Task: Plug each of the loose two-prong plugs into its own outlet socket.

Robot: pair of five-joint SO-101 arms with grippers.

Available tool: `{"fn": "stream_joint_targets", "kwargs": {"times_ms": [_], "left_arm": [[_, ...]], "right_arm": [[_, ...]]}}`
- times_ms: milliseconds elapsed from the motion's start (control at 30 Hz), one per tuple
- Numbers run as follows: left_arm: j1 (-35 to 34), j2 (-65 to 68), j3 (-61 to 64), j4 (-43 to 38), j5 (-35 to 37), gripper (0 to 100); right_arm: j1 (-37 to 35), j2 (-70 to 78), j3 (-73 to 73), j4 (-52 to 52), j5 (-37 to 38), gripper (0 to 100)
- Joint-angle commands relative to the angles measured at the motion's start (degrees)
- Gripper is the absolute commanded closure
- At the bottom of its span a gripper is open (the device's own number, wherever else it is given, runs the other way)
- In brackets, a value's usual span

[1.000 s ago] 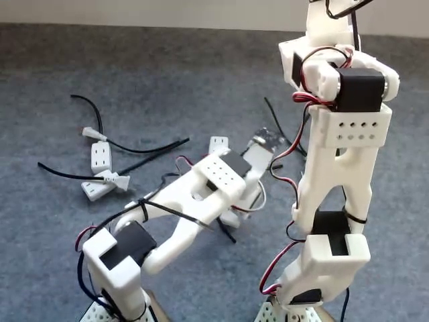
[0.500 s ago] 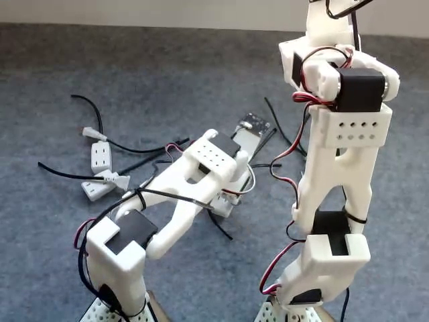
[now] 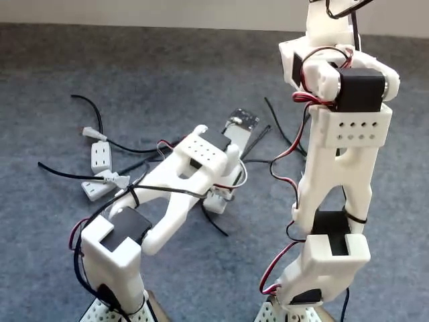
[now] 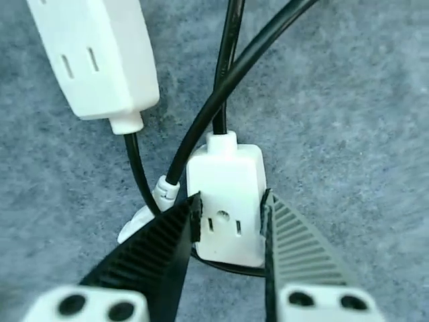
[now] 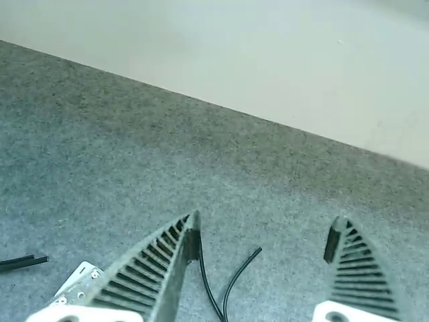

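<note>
Within the last second the left pincer (image 4: 230, 201), pinching a white socket (image 4: 226, 176) at the high view's centre, has dragged it leftward toward a loose plug (image 3: 120, 180), which favours mating; the right pincer (image 5: 266, 221) hangs spread.

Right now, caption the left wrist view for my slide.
Left tool gripping a white outlet socket amid black cords on grey carpet.

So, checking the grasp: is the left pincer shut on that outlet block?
Shut: the left pincer presses both sides of the outlet block.
</note>
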Motion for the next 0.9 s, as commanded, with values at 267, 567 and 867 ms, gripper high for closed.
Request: {"fn": "stream_joint_targets", "kwargs": {"times_ms": [267, 567, 867], "left_arm": [[-4.26, 7.16, -7.96, 10.2, -3.96, 85], [-4.79, 7.43, -7.52, 10.81, -6.33, 80], [-3.21, 6.02, -8.13, 10.81, -6.33, 81]], "right_arm": [[0.57, -1.1, -0.84, -1.63, 0.79, 70.1], [0.75, -1.1, -0.84, -1.27, 3.34, 70.1], [0.57, -1.1, -0.84, -1.27, 3.34, 70.1]]}}
